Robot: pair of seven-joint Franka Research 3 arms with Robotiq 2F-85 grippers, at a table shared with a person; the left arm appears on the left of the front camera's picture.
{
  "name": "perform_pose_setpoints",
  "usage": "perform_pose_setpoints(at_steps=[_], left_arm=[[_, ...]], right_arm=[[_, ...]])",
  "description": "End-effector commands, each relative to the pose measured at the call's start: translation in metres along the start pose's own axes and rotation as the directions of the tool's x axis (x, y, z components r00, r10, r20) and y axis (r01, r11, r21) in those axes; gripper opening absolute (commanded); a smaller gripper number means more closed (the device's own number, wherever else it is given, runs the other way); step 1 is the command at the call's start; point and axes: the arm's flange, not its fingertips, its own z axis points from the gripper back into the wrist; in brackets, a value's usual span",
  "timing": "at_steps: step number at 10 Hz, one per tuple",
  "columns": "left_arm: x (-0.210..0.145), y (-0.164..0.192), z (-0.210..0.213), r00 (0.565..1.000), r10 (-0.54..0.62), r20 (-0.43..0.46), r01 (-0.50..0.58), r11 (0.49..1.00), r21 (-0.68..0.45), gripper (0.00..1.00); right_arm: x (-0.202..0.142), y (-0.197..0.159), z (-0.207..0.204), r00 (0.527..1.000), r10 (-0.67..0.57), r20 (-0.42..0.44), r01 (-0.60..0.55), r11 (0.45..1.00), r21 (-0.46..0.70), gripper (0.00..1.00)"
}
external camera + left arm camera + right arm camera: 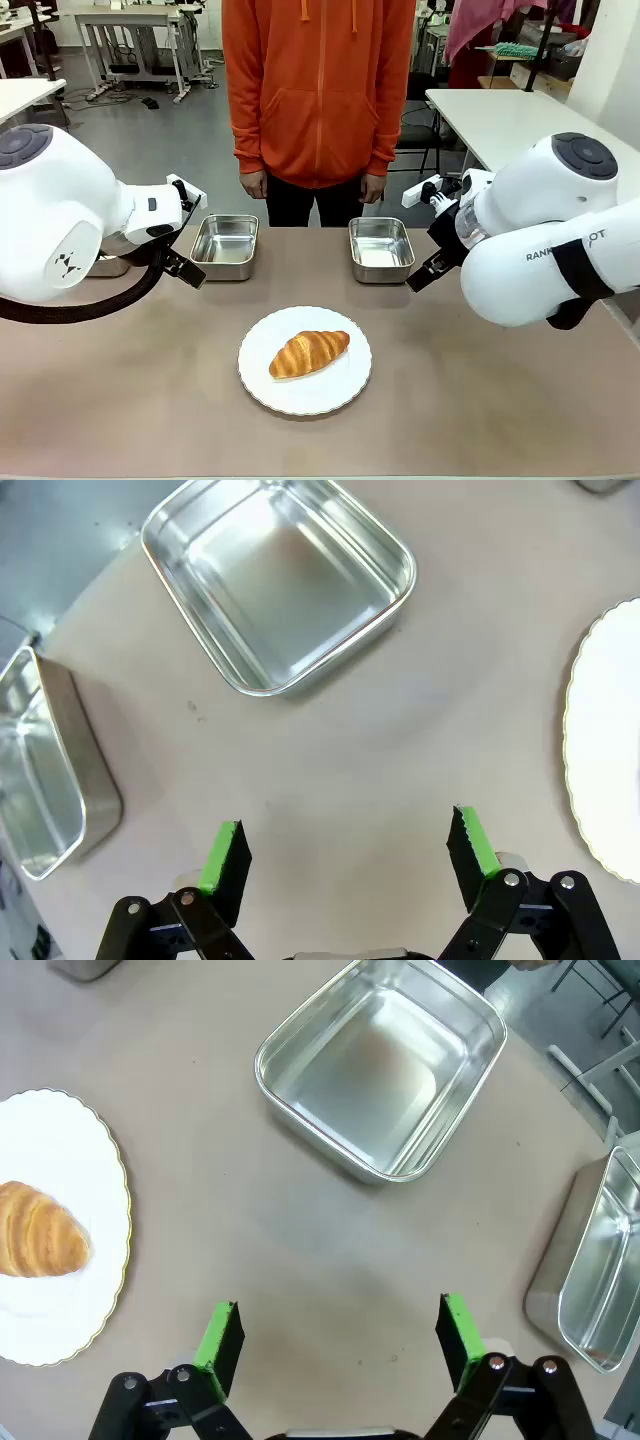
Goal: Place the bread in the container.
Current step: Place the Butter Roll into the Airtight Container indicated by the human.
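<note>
While bread [309, 353] lies untouched, both jaws gape wide — seemingly empty.

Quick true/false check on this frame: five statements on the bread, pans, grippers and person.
1. The bread lies on the white plate. True.
2. The left gripper is shut on the bread. False: it is open over bare table, holding nothing.
3. The left pan and the right pan in the front view are both empty. True.
4. The person is holding a pan. False: both hands hang at the person's sides, away from the pans.
5. The right gripper is open. True.
</note>
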Motion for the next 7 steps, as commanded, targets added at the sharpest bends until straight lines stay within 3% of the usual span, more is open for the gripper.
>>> perform_pose_setpoints(at_steps=[1, 7], left_arm=[[0.0, 0.0, 0.0001, 1.0, 0.0, 0.0, 0.0, 1.0, 0.0, 1.0], [0.0, 0.0, 0.0001, 1.0, 0.0, 0.0, 0.0, 1.0, 0.0, 1.0]], right_arm=[[0.0, 0.0, 0.0, 1.0, 0.0, 0.0, 0.0, 1.0, 0.0, 1.0], [0.0, 0.0, 0.0, 1.0, 0.0, 0.0, 0.0, 1.0, 0.0, 1.0]])
